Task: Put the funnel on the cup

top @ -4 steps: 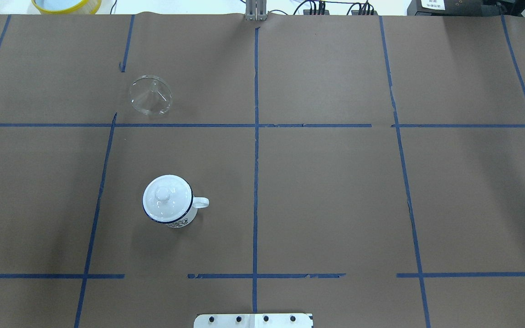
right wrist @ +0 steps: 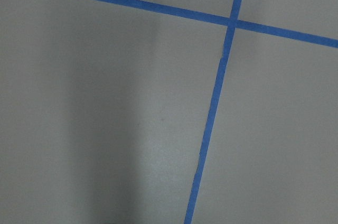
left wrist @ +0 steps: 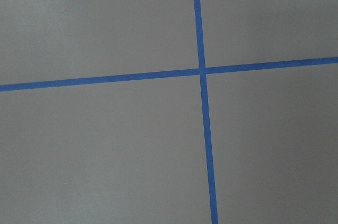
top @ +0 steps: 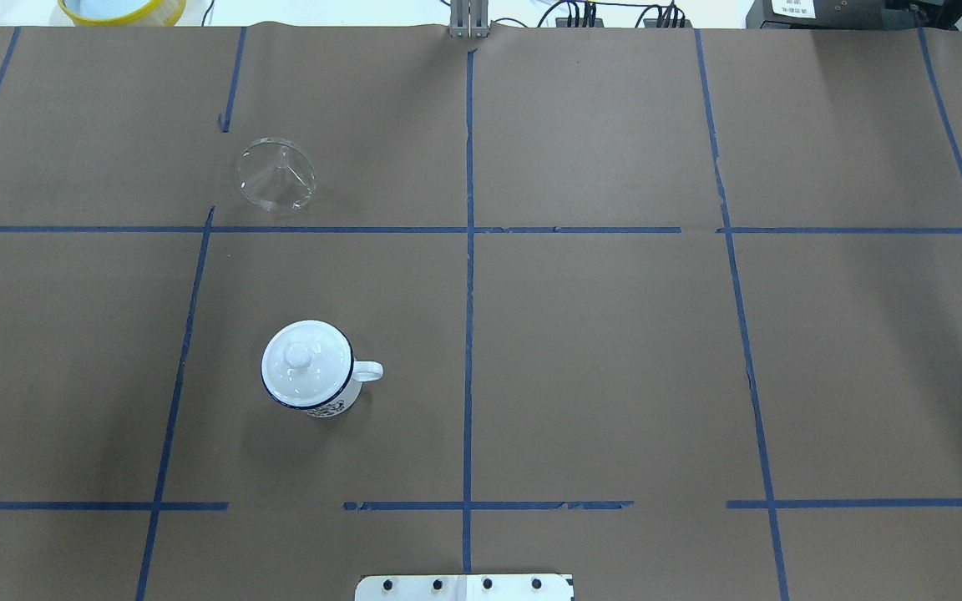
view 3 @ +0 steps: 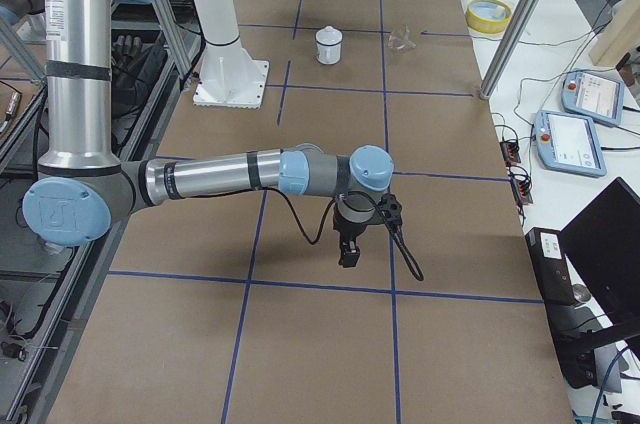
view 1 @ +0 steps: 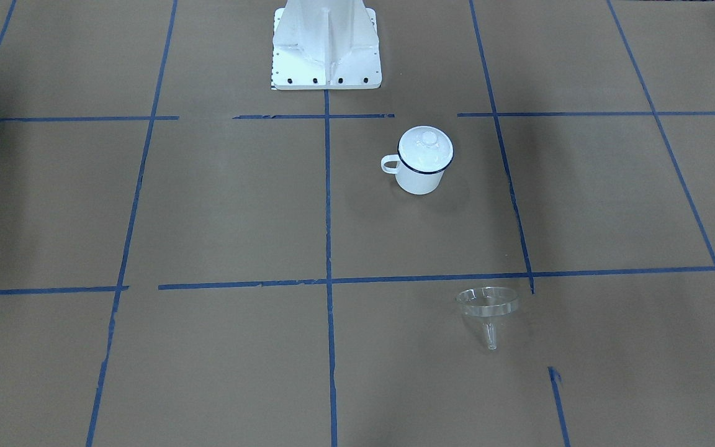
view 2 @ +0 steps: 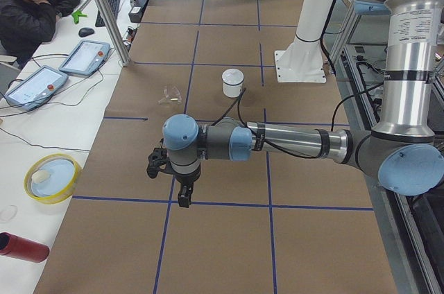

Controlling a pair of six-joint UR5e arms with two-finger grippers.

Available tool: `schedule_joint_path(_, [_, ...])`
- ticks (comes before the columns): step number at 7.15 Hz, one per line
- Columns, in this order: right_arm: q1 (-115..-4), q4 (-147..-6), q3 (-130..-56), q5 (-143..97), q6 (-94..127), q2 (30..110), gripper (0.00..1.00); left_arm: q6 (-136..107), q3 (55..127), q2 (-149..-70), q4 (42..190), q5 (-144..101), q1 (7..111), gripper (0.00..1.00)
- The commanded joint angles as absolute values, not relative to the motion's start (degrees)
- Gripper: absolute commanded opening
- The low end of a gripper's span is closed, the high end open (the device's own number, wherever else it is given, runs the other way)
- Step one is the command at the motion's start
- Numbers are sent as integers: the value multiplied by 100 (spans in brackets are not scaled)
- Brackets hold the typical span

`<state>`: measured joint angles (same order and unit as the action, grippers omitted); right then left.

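Silver arm tubes point(view 2: 291, 141), blue joint caps point(view 2: 182, 132), black cable point(view 3: 408, 259), white base point(view 1: 326, 62)

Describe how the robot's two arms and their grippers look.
Both arms are built alike: silver metal tubes joined by dark grey joints with round light-blue caps. The left arm ends in a black left gripper, with a black cable looping off the wrist. The right arm carries a matching black right gripper and trails its own black cable.

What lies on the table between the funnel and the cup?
Between funnel and cup, the overhead view shows only brown paper crossed by one blue tape line.
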<state>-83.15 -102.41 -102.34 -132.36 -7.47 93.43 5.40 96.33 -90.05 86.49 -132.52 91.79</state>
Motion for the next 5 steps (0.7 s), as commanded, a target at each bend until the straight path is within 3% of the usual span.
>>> schedule_joint_path(1, [-8314,-10239,-10231,-13236,-747,9343,100,501,9677,-9315,8657,-13131,9150,100])
schedule_joint_path(3, [-8314,-10239,-10239,-13236,-747,9343,100,31,9755,-9727,8649,-13140,8766,100])
schedule_joint_path(5, [-8314,-10239,-10239,-13236,-747,9343,100,-1592,10849,-9756,8614,-12886,7792,100])
